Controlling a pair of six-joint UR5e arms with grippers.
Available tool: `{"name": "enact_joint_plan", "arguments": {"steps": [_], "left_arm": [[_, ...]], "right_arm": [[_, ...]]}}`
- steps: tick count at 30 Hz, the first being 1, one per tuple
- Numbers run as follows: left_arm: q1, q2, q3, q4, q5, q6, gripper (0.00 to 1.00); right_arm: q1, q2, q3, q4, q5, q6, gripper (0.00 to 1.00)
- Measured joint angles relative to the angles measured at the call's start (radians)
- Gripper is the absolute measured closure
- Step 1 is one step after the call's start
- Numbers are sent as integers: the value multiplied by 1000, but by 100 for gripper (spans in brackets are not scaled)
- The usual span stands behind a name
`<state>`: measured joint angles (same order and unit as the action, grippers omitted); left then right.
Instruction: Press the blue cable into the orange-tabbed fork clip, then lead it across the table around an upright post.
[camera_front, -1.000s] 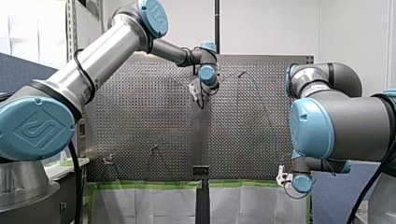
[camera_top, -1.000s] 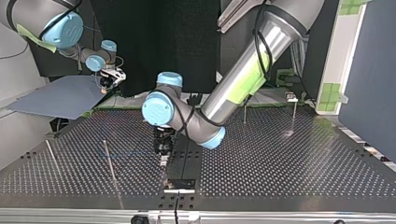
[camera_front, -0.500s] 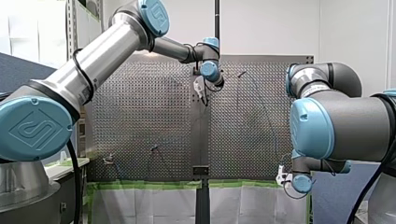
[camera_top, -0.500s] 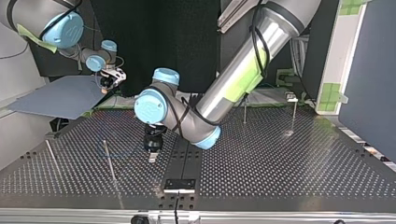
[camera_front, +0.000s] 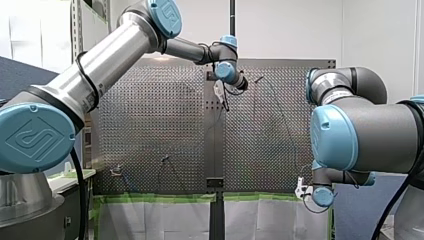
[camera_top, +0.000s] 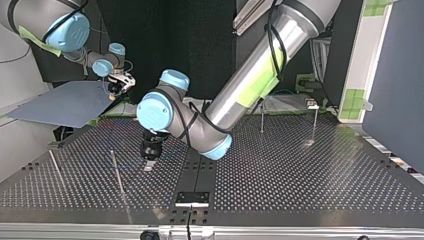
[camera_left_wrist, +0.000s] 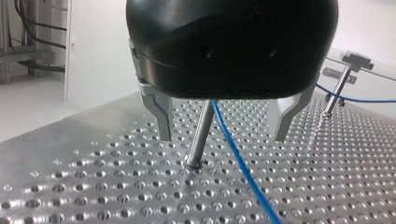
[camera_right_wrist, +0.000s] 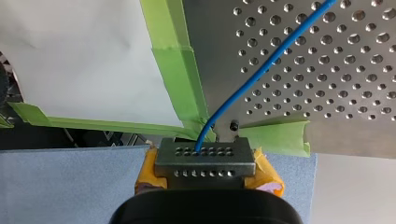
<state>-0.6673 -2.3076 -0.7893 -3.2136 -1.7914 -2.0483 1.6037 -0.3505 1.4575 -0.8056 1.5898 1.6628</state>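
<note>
Inspection of the perforated metal table (camera_top: 300, 180).

My left arm's black gripper (camera_left_wrist: 223, 138) hangs low over the table with its two metal fingers (camera_left_wrist: 161, 116) spread wide and clasping nothing. A thin upright metal post (camera_left_wrist: 200, 135) stands in the gap between them. The thin blue cable (camera_left_wrist: 239, 158) runs out from under the gripper body, passes just beside that post, and slants down to the table surface. It touches neither finger. A second upright post (camera_left_wrist: 335, 91) stands well apart beyond the gripper, with a length of blue cable running by it.

In the top view this gripper (camera_top: 148, 162) sits left of the table's middle, near a slim post (camera_top: 117, 172).

My right arm's gripper (camera_right_wrist: 205, 158), with yellow pads, is clamped on the cable's end, off the table's corner beside green tape (camera_right_wrist: 177, 60). From there the cable (camera_right_wrist: 252, 79) leads out over the perforated plate.
</note>
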Motion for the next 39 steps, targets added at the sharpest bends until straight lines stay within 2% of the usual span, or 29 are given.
{"name": "enact_joint_plan", "arguments": {"steps": [8,15,24,32,39], "left_arm": [[-8,5,6,-27,2,11,0],[-17,36,6,-40,10,17,0],[-43,66,6,-61,83,19,0],[-52,67,6,-91,157,59,0],[-52,67,6,-100,174,69,0]], "right_arm": [[0,0,-1,0,-1,0,100],[2,0,0,0,-3,0,100],[2,0,0,4,-4,3,100],[3,0,0,4,-9,3,100],[3,0,0,5,-12,3,100]]}}
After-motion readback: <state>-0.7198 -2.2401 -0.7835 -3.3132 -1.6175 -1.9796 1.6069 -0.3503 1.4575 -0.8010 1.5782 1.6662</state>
